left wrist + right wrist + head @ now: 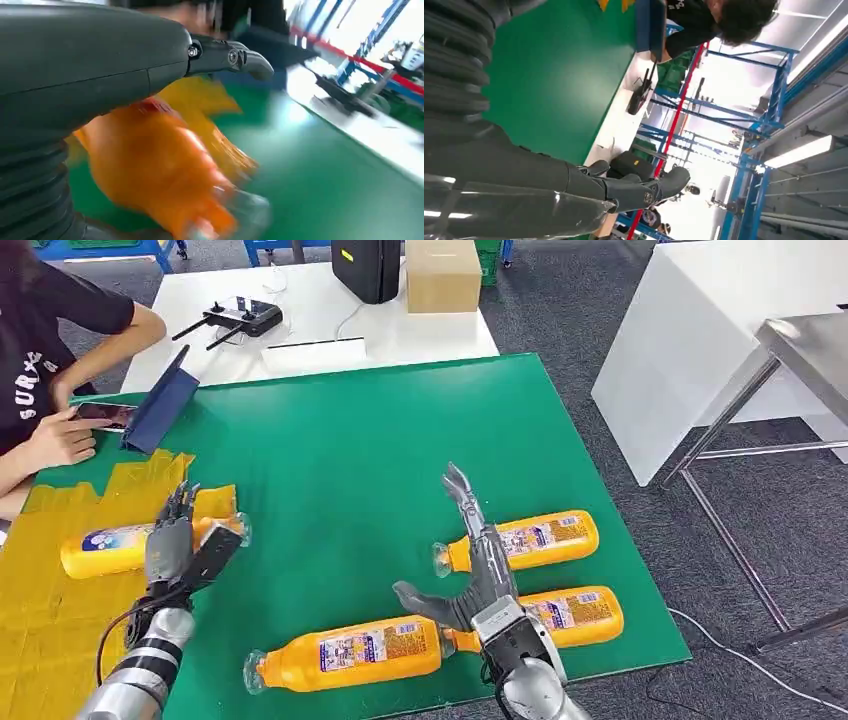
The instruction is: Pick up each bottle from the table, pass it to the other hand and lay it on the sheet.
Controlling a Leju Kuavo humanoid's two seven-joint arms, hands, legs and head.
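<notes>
At frame left, the left hand (pixel 178 545) holds a bottle (pixel 105 548) over the yellow sheet (pixel 45 610); the right hand (pixel 478 560) is spread wide.

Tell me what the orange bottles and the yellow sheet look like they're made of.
The orange bottles look like clear, glossy plastic: see-through necks, orange contents, printed labels. The yellow sheet seems a thin, soft film or cloth, with ragged, crinkled edges; which one, the view leaves open. The left hand holds one bottle over it.

left hand (pixel 178 545) holds bottle (pixel 130 545) over yellow sheet (pixel 40 600) | right hand (pixel 470 565) spread, empty
</notes>
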